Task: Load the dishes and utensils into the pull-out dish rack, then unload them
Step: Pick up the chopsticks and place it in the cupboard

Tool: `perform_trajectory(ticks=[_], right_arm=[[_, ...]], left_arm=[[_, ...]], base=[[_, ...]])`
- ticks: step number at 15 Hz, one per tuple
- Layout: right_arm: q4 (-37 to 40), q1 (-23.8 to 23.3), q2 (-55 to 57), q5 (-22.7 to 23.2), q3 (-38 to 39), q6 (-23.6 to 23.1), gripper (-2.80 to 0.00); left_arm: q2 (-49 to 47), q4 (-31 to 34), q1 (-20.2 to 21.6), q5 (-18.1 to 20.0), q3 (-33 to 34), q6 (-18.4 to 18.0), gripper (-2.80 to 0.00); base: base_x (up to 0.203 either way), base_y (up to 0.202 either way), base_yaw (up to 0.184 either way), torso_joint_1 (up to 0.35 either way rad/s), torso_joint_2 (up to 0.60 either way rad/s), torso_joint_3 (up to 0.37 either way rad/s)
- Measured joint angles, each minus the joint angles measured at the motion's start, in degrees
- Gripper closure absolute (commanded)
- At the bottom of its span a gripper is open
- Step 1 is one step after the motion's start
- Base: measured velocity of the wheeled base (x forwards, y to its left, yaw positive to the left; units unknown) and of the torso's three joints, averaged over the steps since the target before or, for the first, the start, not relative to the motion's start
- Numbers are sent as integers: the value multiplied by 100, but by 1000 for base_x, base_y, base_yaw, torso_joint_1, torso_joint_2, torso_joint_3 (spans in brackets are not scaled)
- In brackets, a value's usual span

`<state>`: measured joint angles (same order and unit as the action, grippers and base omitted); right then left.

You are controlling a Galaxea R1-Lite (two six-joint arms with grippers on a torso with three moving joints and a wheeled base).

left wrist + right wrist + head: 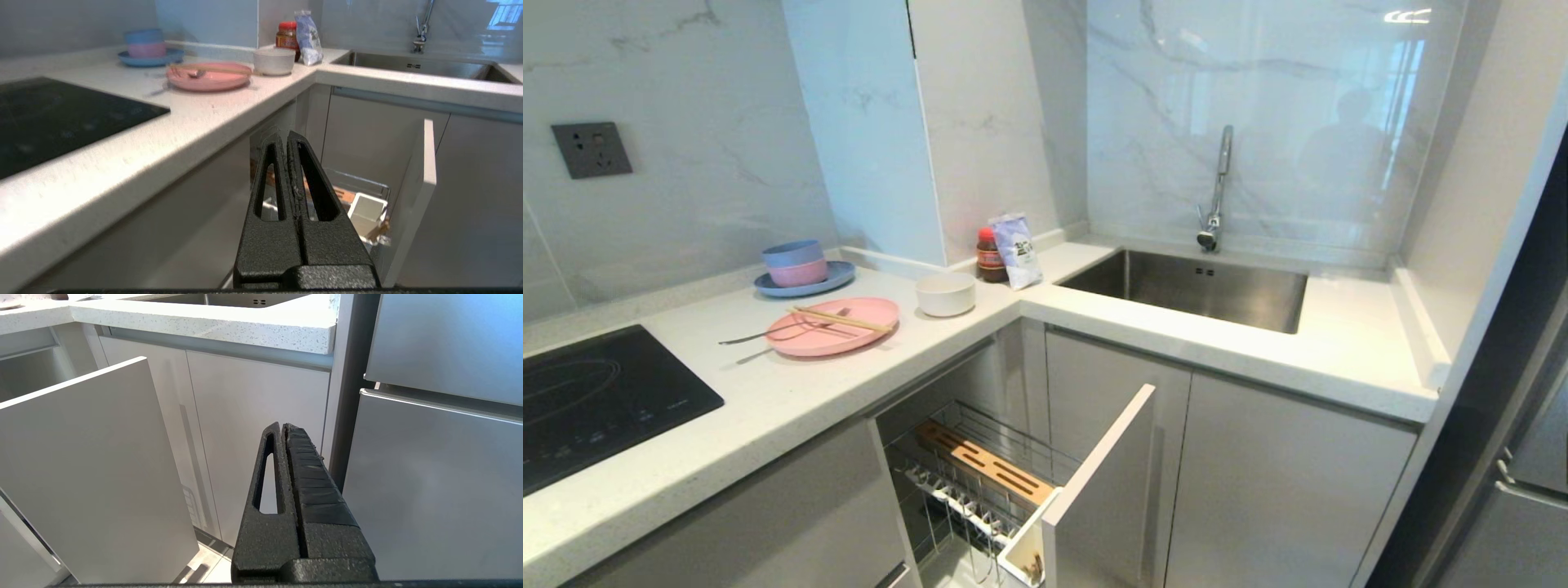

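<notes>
Chrome rack [980, 482] pulled out, empty, ready for loading.
Plate [833, 327], chopsticks [841, 318], fork [768, 332] on counter [768, 400]; bowl [945, 294] at their 2 o'clock. Both grippers' jaws pressed together, holding nothing.

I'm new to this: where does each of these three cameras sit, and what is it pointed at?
Head view: high up, looking down at the white stone countertop, steel sink and pulled-out chrome wire dish rack; no arm shows.
Left wrist view: low, behind the shut left gripper, facing the flat round pink plate and rack.
Right wrist view: low, behind the shut right gripper, facing grey cabinet doors.
All three share the rack's grey front panel.
</notes>
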<state>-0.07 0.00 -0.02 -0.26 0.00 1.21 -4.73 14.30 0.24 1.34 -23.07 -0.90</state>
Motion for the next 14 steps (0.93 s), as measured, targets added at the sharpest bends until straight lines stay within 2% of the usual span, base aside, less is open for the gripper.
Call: perform_trajectory(ticks=[4, 8, 10, 12, 14], right_arm=[[0, 0, 0, -1, 0, 0, 0], [0, 0, 0, -1, 0, 1, 0], [0, 0, 0, 0, 0, 0, 0], [0, 0, 0, 1, 0, 0, 0], [0, 0, 0, -1, 0, 2, 0]], left_arm=[[406, -328, -20, -29, 817, 277, 0], [471, -1622, -24, -3, 1882, 211, 0], [478, -2081, -24, 4, 2201, 152, 0], [480, -2091, -24, 11, 2277, 109, 0], [480, -1799, -24, 12, 2299, 100, 0]], base=[[0, 0, 0, 0, 0, 0], [0, 0, 0, 0, 0, 0], [0, 0, 0, 0, 0, 0], [0, 0, 0, 0, 0, 0], [0, 0, 0, 0, 0, 0]])
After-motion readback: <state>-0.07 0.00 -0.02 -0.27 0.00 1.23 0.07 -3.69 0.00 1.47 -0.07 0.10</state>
